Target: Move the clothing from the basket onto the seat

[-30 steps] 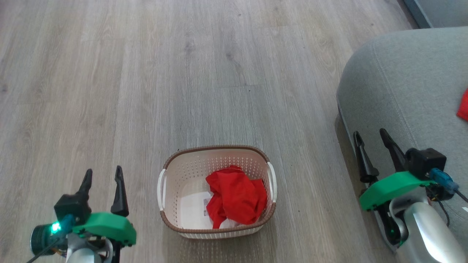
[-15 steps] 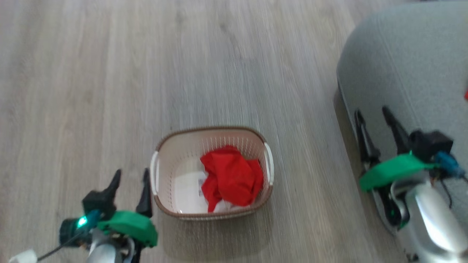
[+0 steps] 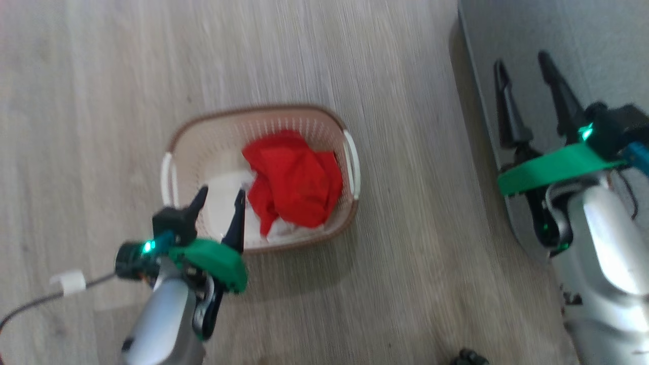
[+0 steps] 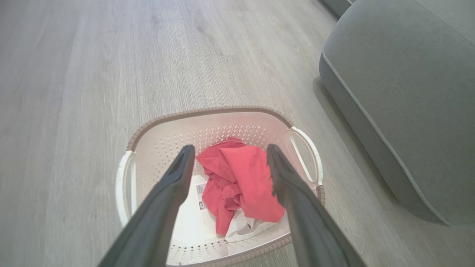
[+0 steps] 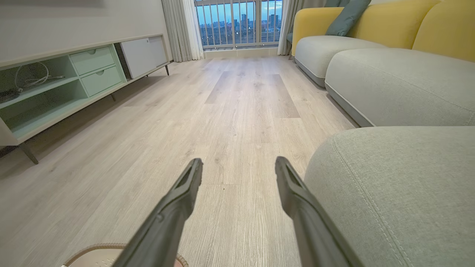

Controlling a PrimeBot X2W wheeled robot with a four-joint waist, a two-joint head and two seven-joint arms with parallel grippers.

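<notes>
L end effector (image 3: 222, 191) moved over basket (image 3: 253, 109); clothing (image 3: 294, 182) inside, seat (image 3: 583, 30) right.

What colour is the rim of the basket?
Brown, woven-looking. The basket rim shows best in the left wrist view.

— From the head? Looked steeply down on the basket (image 3: 208, 139) and floor (image 3: 101, 101).
— From the left wrist, peered nearer into that basket (right wrist: faced level along floor, beside the seat (image 5: 389, 193)).

Clothing (image 4: 241, 181) hides part of the paper label (image 4: 200, 191) in the basket (image 4: 207, 111)
</notes>
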